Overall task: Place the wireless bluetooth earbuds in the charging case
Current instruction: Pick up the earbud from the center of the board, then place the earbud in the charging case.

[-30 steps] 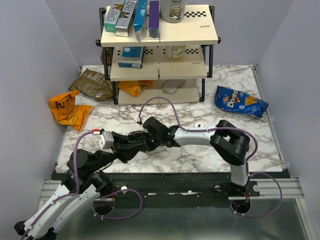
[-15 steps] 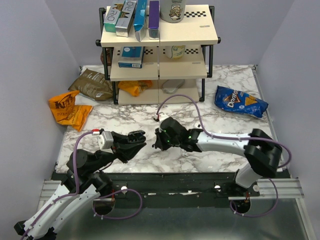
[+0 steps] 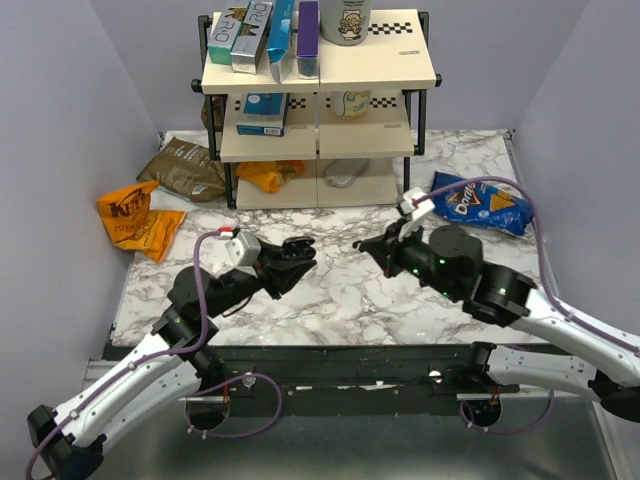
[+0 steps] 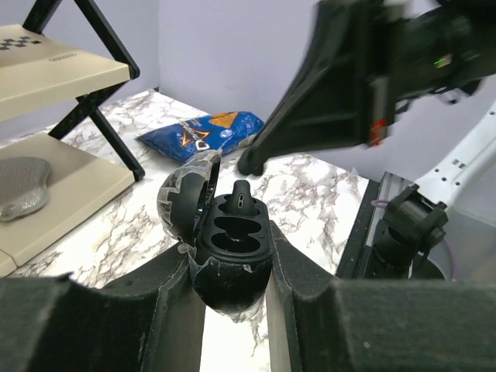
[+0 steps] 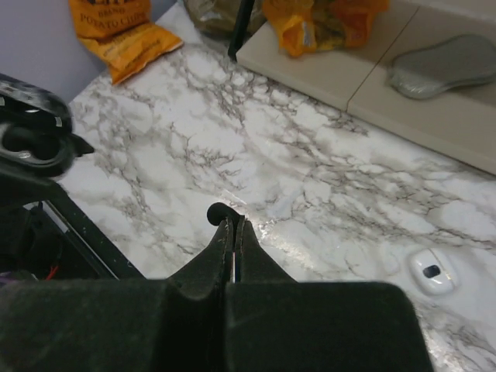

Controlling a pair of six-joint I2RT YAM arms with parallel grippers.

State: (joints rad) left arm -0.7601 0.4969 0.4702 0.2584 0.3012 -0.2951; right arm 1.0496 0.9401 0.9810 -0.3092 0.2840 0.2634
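Observation:
My left gripper (image 4: pixel 231 267) is shut on the charging case (image 4: pixel 231 246), a black oval held above the table with its lid (image 4: pixel 186 194) hinged open to the left. Two dark hollows show inside it. A small black piece (image 4: pixel 242 195) stands up at its far end; I cannot tell whether it is a bud. My right gripper (image 5: pixel 233 225) is shut, with a tiny black earbud (image 5: pixel 218 212) pinched at its tips. From above, the right gripper (image 3: pixel 368 245) hangs a short way to the right of the case (image 3: pixel 296 253) and apart from it.
A wooden shelf rack (image 3: pixel 318 110) with boxes stands at the back. A blue Doritos bag (image 3: pixel 483 203) lies at the right, orange (image 3: pixel 138 218) and brown (image 3: pixel 184 168) bags at the left. A small white object (image 5: pixel 431 271) lies on the marble under my right arm.
My right gripper has pulled away from the case and swung to the right with the bud at its tips. My left gripper has carried the case forward and slightly right.

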